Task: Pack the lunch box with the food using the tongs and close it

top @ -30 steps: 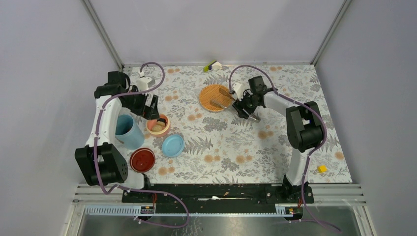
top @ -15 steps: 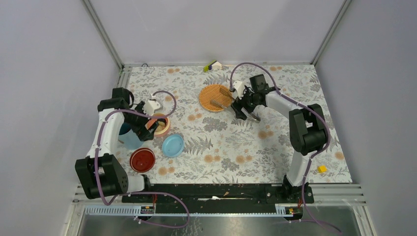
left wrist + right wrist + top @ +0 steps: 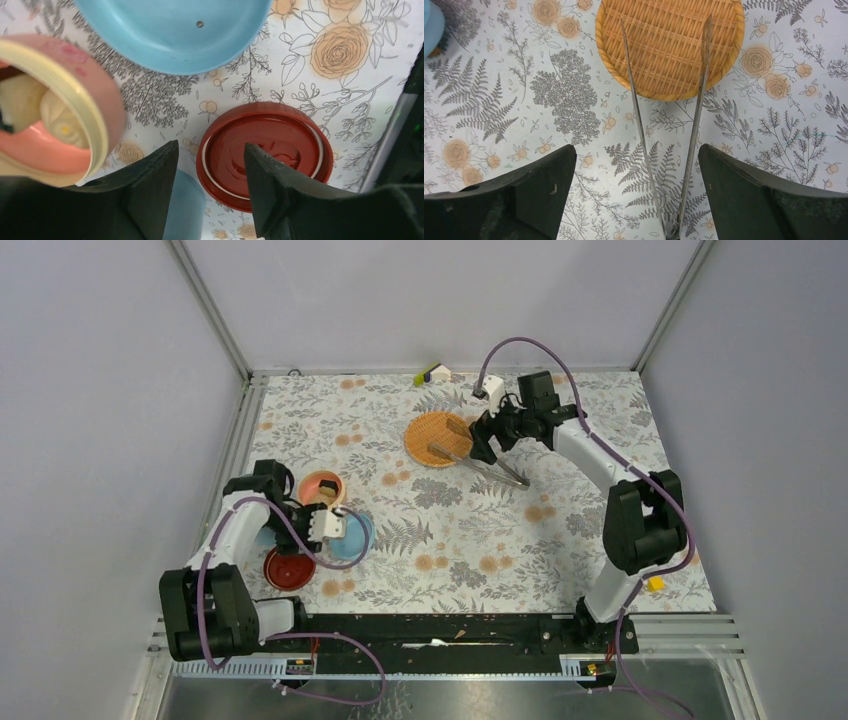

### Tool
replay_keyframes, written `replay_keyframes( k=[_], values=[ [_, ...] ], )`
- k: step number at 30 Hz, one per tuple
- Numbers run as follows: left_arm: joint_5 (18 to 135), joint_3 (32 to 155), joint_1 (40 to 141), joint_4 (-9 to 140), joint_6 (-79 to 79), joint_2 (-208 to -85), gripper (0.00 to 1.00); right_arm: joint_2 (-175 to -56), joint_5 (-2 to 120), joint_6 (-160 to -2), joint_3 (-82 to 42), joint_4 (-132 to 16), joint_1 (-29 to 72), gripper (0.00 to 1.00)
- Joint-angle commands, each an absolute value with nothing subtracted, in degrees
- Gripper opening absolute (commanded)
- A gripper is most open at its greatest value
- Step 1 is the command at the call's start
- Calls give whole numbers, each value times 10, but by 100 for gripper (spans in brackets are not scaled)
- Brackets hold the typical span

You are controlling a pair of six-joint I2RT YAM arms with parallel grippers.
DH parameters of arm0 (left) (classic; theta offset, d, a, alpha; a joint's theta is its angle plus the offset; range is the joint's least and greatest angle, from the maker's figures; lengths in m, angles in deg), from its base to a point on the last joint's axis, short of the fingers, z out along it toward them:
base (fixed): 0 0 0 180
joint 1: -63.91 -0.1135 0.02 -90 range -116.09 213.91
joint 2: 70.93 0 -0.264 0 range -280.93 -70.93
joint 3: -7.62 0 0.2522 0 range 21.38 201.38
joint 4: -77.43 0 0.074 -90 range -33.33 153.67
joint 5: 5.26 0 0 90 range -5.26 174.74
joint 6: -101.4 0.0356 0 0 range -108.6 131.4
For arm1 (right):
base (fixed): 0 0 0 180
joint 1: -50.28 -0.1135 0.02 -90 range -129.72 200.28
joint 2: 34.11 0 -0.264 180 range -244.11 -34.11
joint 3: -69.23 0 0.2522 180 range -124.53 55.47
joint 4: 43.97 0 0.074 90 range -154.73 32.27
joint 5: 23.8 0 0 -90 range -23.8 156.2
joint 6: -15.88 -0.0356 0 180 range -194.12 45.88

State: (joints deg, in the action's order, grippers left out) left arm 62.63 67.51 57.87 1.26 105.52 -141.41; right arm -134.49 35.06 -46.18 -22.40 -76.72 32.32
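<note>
As tongs [image 3: 694,125] overlap plate [image 3: 664,50], right claw [image 3: 636,150] wide open, left claw [image 3: 211,145] half-open, both empty.

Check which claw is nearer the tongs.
Right. The right claw hangs open directly over the tongs, their two arms lying between its fingers in the wrist view. The left claw is far off to the left, above the red lid beside the pink bowl.

bowl [image 3: 75,90], blue lid [image 3: 170,30] and red lid [image 3: 270,135] crowd the left gripper [image 3: 210,149], tongs [image 3: 510,478] lie across plate [image 3: 666,50] rim under the right gripper [image 3: 636,150], open tablecloth [image 3: 450,530] between both clusters
</note>
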Motion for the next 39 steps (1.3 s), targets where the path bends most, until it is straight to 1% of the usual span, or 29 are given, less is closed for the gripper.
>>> replay_keyframes(
  k=[1,9,14,16,24,26,31,35,39],
  values=[
    [642,645,598,66,1178,-1407,54,-1302,325,-506,-241,-767,321,100],
    [676,607,618,103,1226,-1440,41,-1262,336,-529,-197,-739,321,100],
    [696,580,620,123,1247,-1442,38,-1264,347,-526,-198,-738,321,100],
    [695,579,623,130,1245,-1446,35,-1266,345,-532,-201,-738,321,100],
    [716,553,636,133,1252,-1438,15,-1271,318,-550,-214,-738,321,100],
    [724,548,636,133,1255,-1435,8,-1272,314,-556,-219,-738,321,100],
    [736,550,652,131,1264,-1448,0,-1276,309,-562,-227,-739,321,100],
    [738,569,655,98,1261,-1433,0,-1270,310,-565,-223,-739,321,100],
    [723,618,655,36,1219,-1401,0,-1261,303,-571,-215,-739,321,100]
  ],
)
